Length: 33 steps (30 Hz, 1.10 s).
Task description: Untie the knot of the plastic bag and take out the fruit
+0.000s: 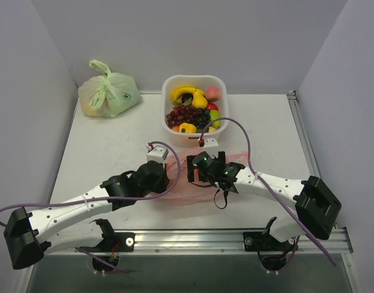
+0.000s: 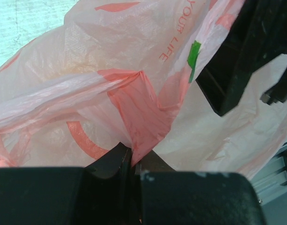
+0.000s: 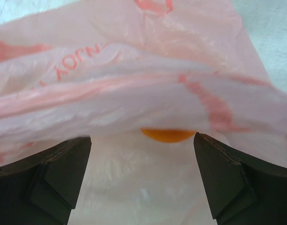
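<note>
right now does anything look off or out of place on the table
Nothing is spilled or broken. The pink bag lies crumpled and partly lifted, with one fold pinched in the shut left tool. An orange fruit peeks out from under the plastic, just ahead of the open right tool.

The thin, translucent pink plastic bag [image 1: 190, 190] lies mostly covered by the left arm [image 1: 141, 179] and right arm [image 1: 218, 171]. Inside it, a round orange fruit [image 3: 167, 135] shows only a sliver beneath a fold; its knot cannot be made out.

The plastic bag [image 1: 187, 190] lies on the table [image 1: 113, 146] before the basket [image 1: 164, 104] (a second bag [image 1: 110, 94] far left)
</note>
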{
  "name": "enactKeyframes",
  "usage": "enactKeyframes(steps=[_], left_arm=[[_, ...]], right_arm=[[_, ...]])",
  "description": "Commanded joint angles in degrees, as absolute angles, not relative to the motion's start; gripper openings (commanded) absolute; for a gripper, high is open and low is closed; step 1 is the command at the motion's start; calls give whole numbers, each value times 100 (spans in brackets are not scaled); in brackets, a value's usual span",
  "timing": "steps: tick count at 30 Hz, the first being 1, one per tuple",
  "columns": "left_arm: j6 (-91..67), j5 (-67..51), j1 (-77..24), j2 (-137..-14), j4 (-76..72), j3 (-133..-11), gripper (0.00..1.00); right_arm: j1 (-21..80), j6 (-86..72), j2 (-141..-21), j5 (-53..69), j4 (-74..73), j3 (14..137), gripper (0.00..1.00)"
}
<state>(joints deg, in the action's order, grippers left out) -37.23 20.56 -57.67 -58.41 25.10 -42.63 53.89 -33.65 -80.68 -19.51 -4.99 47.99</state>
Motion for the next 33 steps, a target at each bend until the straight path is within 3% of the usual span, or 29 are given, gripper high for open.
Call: enactKeyframes(steps=[1, 8, 12, 15, 16, 19, 22, 26, 33], left_arm=[[-3955, 1925, -5783, -5766, 2566, -4447, 1], [-4060, 1854, -5792, -5616, 2681, -4316, 1], [-4034, 1881, -5792, -5607, 2751, -4289, 1], [-3999, 1933, -5792, -5599, 2812, -4272, 1], [-3964, 2012, -5783, -5599, 2821, -4271, 1], [-3841, 2196, -5774, -5616, 2882, -4271, 1], [-3657, 2522, -5766, -5616, 2927, -4342, 1], [-3332, 2882, -5643, -5660, 2944, -4526, 1], [-2436, 2865, -5089, -5888, 2944, -4929, 0]], right_arm=[[5344, -3771, -8305, -2767, 174, 4711, 96], [5151, -3972, -8903, -3296, 448, 4834, 97], [4879, -4069, -9219, -3068, 694, 4860, 92], [4755, -3964, -9290, -2910, 913, 4782, 76], [4746, -3920, -9247, -2874, 958, 4746, 62], [4746, -3648, -8861, -2646, 1186, 4562, 40], [4772, -3271, -8457, -2129, 1239, 4430, 26], [4808, -2752, -7832, -1443, 1081, 4351, 14], [4843, -2101, -6619, -54, 897, 4105, 12]])
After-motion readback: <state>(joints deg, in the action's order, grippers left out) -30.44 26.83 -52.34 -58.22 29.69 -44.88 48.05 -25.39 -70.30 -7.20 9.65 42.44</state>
